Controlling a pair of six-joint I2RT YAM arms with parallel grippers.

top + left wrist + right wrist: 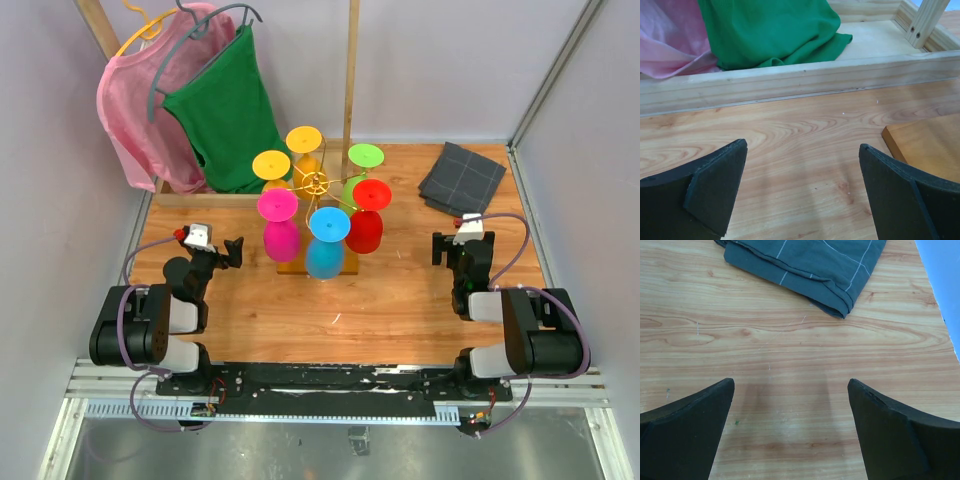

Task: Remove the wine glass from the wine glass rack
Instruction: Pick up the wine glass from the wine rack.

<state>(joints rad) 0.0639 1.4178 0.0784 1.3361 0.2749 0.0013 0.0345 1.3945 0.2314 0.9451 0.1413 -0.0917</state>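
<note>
A: On the bench (pixel 400 300), centre-back, the wine glass rack (pixel 315 185) carries six coloured glasses (pixel 366 230), bowls down off its scroll arms. Left jaws and right jaws both released wide, empty, well apart from it.

B: Risks?

A: Crowding. Going for the magenta wine glass (pixel 281 238), a finger could clip the blue glass (pixel 325 255) just beside it. A straight lift would likely snag the foot on the wire and tip the rack. Slide it outward first.

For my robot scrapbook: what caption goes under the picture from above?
Left arm and right arm face a gold rack hung with six bright upside-down wine glasses.
</note>
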